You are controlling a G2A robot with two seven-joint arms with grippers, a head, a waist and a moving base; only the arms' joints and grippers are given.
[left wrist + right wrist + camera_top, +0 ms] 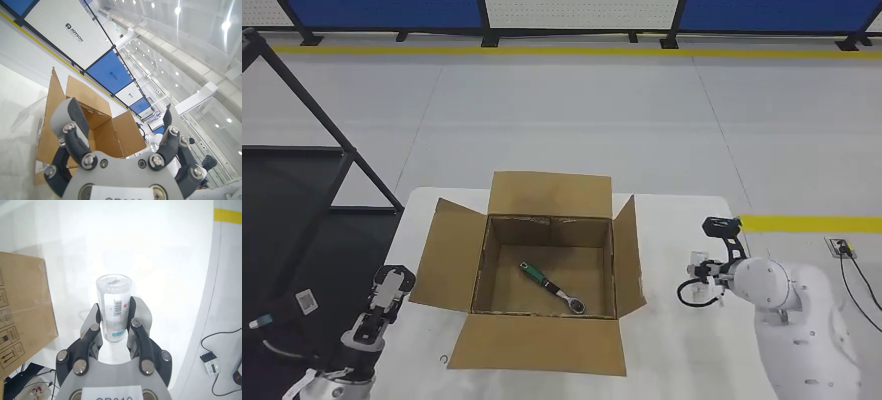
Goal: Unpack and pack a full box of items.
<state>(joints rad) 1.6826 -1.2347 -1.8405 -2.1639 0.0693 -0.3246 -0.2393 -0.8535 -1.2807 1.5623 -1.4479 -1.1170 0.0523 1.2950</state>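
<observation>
An open cardboard box (547, 275) stands mid-table with its flaps spread. Inside it lies a ratchet wrench (551, 286) with a green handle. Right of the box, above the table's right part, my right gripper (700, 272) (115, 309) is shut on a clear bottle (113, 298) with a white barcode label, its flat end pointing away from the wrist. The box's right flap (24, 298) is beside it. My left gripper (394, 282) (121, 113) is off the box's left flap near the table's left edge, open and holding nothing, facing the box (102, 130).
A black metal frame (312, 110) stands to the left of the table. On the floor past the table's right edge lie a power adapter and cable (209, 364) (840, 246). Bare tabletop (682, 340) extends in front of and right of the box.
</observation>
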